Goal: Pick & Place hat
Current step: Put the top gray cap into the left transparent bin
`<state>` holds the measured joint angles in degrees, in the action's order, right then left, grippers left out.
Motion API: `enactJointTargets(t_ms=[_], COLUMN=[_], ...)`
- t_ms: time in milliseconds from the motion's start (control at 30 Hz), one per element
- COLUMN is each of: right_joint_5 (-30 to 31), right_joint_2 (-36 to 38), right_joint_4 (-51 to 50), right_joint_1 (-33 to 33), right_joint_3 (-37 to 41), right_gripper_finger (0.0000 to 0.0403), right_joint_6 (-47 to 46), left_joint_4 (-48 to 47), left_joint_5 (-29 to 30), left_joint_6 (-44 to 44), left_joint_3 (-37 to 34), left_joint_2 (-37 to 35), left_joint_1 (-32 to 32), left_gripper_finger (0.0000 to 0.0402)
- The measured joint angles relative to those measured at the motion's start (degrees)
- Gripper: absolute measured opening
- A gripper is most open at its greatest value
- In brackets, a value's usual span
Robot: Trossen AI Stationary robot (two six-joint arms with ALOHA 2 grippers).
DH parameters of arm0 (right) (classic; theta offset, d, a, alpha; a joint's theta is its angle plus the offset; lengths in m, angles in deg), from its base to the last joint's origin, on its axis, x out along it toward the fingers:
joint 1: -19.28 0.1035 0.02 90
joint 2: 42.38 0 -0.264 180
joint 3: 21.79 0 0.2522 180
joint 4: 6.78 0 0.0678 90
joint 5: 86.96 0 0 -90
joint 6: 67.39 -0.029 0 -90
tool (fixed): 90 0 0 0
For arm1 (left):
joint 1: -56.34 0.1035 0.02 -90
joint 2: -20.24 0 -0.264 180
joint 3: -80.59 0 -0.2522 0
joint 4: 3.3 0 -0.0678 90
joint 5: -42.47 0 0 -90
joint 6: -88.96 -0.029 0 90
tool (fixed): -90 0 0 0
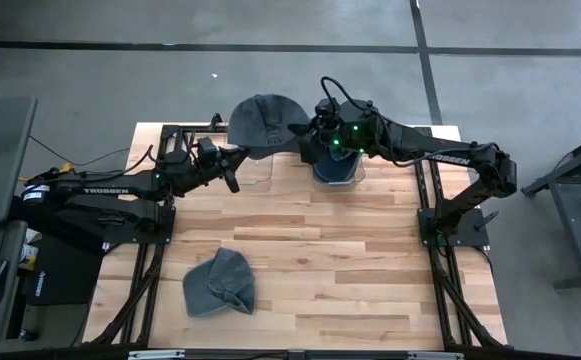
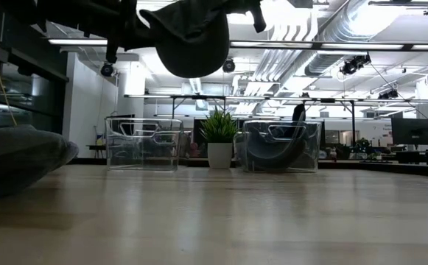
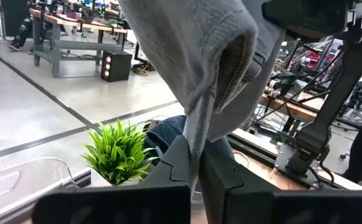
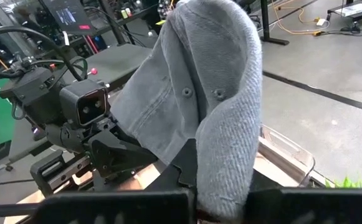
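Table: wood (image 1: 370, 260), second hat (image 1: 219, 282) lying lower left of your high view.
Left gripper (image 1: 238, 152): clamped on cap (image 1: 262, 122) edge.
Right gripper (image 1: 313, 128): clamped on cap's other side, top centre.

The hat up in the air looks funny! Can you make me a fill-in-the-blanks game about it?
1. The grey hat hangs between ____ claws.
2. The left claw and the right claw are both ____ on it.
3. The other hat lies on the ____.
4. One clear bin is ____.

Missing words: two; shut; table; empty
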<state>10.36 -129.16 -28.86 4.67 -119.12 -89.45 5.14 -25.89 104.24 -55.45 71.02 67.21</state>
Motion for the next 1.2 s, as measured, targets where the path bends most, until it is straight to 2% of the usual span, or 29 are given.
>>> enactJointTargets(t_ms=[167, 300, 500, 667, 800, 867, 933, 1000, 1100, 1133, 1200], right_joint_5=[-0.21, -0.21, -2.04, -3.34, -3.86, -3.95, -4.08, -4.14, -4.49, -4.49, -4.51], right_joint_2=[0.00, 0.00, -1.98, -3.48, -3.62, -3.74, -3.76, -3.76, -3.76, -3.76, -3.76], right_joint_4=[0.09, 0.81, 4.67, 6.48, 7.31, 7.51, 7.91, 7.97, 7.74, 7.69, 7.72], right_joint_1=[0.00, 0.01, 0.02, 0.04, 0.04, 0.04, 0.04, 0.04, 0.08, 0.15, 0.15], right_joint_3=[0.00, 0.00, 0.00, 0.09, 0.07, 0.07, 0.07, 0.07, 0.07, 0.07, 0.07], right_gripper_finger=[0.0005, 0.0005, 0.0005, 0.0005, 0.0005, 0.0005, 0.0005, 0.0005, 0.0005, 0.0005, 0.0005], right_joint_6=[0.00, -0.10, -1.46, -2.87, -3.41, -3.41, -3.41, -3.41, -3.41, -3.33, -3.18], left_joint_4=[0.78, 0.85, 2.02, 2.26, 1.43, 1.29, 0.91, 0.75, 0.64, 0.48, 0.51], left_joint_5=[-0.06, -0.44, -3.07, -1.83, -0.40, 0.27, 1.53, 2.61, 2.78, 2.78, 2.78], left_joint_6=[0.22, 0.16, 0.11, 0.01, 0.00, 0.00, 0.04, 0.17, 0.13, 0.01, -0.04], left_joint_3=[0.00, 0.00, 0.00, -0.02, -0.03, -0.03, -0.02, -0.02, -0.02, -0.04, -0.04], left_joint_2=[0.00, 0.00, 0.65, 1.14, 1.18, 1.18, 1.18, 1.18, 1.18, 1.18, 1.18], left_joint_1=[0.00, 0.00, 0.00, -0.02, 0.00, 0.00, 0.00, 0.00, 0.00, 0.00, 0.00], left_gripper_finger=[0.0005, 0.0027, 0.0102, 0.0167, 0.0191, 0.0187, 0.0165, 0.0123, 0.0034, 0.0018, 0.0013])
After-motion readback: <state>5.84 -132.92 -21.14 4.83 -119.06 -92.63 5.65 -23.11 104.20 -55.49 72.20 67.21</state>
